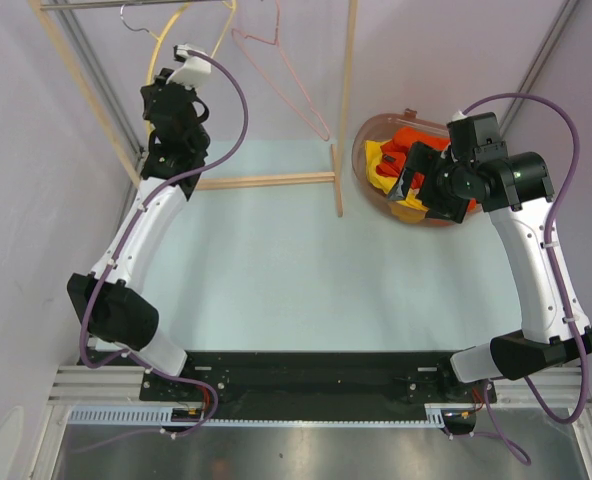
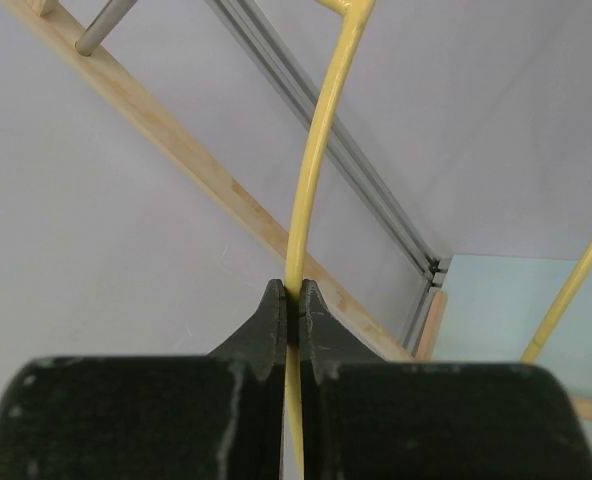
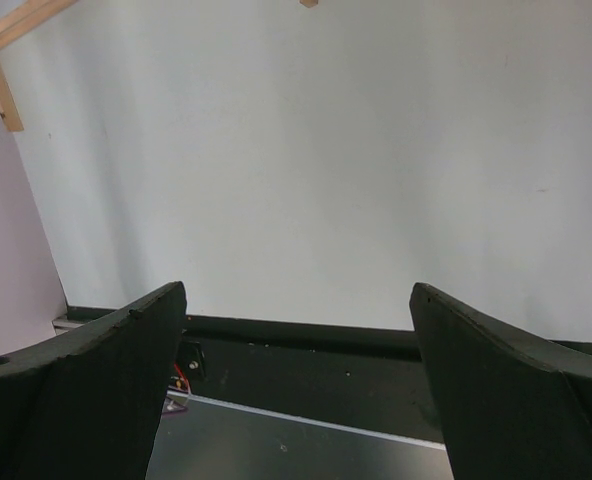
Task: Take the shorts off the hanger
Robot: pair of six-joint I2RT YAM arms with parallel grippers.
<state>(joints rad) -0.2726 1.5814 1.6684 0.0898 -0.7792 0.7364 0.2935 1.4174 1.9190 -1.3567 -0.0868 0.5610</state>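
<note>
The left gripper [image 2: 291, 298] is clamped on the wire of the yellow hanger [image 2: 310, 170] up at the wooden rack [image 1: 266, 181]. The right gripper [image 3: 298, 295] hangs over the basket [image 1: 360, 140], jaws wide apart, holding nothing. The yellow shorts [image 1: 374, 160] and orange-red shorts [image 1: 408, 140] lie heaped in that basket. 1 pink hanger [image 1: 296, 103] hangs nearby.

1. Pale lilac walls [image 1: 36, 200] close in on both sides, evenly lit.
2. A light blue-green table [image 1: 276, 260] fills the middle.
3. A wooden rack frame [image 1: 266, 181] stands at the far left, with an aluminium rail [image 2: 346, 158] just behind it.
4. A brushed metal sheet [image 1: 306, 455] runs along the near edge.
</note>
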